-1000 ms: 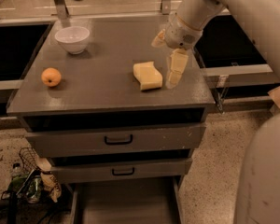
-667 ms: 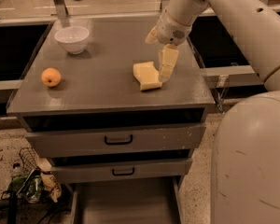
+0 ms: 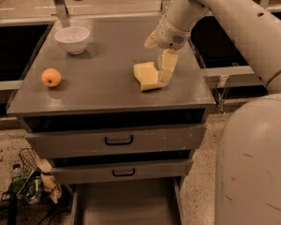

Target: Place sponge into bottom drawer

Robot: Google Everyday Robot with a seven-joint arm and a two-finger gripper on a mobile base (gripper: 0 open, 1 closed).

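Well to the left of the jaws, the orange fruit [image 3: 51, 77] sits near the worktop [image 3: 103, 86] edge. The white bowl [image 3: 72, 39] stands left of them and further back. Neither belongs to the job, and both lie far enough off not to get in the way.

Below the jaws and nearer the camera, the two upper drawers [image 3: 117, 139] are shut, while the bottom drawer [image 3: 126, 205] is pulled out with its grey floor bare, ready to take the drop.

The sponge [image 3: 147, 76] lies flat on the worktop, below the jaws and clear of them. It has not been lifted.

The jaws hang low over the right part of the worktop, at the sponge's right edge. They look spread, one finger [image 3: 167, 65] pointing down above the foam and the other raised to the upper left, so nothing is pinched. I judge this the approach to a grasp: the spread lets them straddle the block before closing. The pale arm [image 3: 234, 18] reaches in from the right.
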